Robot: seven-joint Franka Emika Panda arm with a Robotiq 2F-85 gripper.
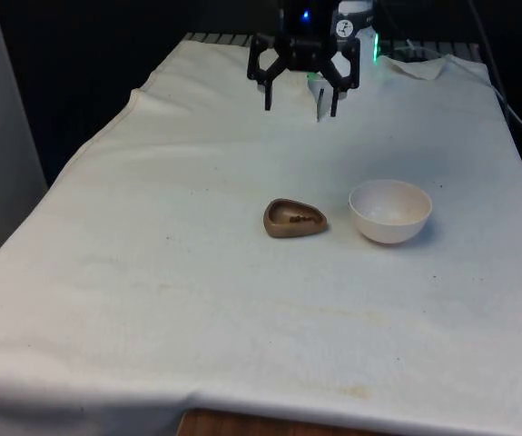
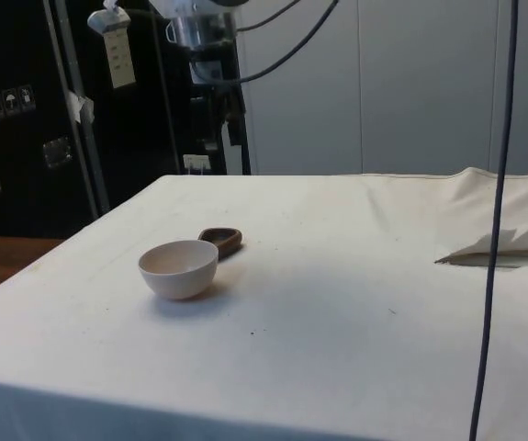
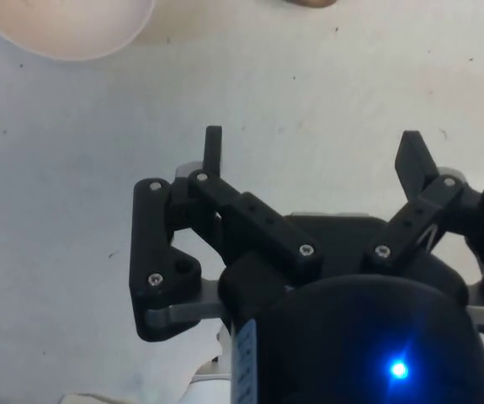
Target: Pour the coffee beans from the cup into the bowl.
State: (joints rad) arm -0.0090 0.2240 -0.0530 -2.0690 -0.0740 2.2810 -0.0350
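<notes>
A low brown cup with a few coffee beans inside sits upright on the white cloth near the table's middle. Just to the front view's right of it stands a white bowl with nothing in it. In the side view the bowl is nearer the camera and the cup lies right behind it. My gripper hangs open above the far end of the table, well behind both and holding nothing. In the wrist view the gripper is spread wide over bare cloth, with the bowl and the cup's edge ahead of it.
A rumpled fold of cloth lies at the far corner on the front view's right. A dark cable hangs down close to the side camera. The cloth's front edge drops off near the front camera.
</notes>
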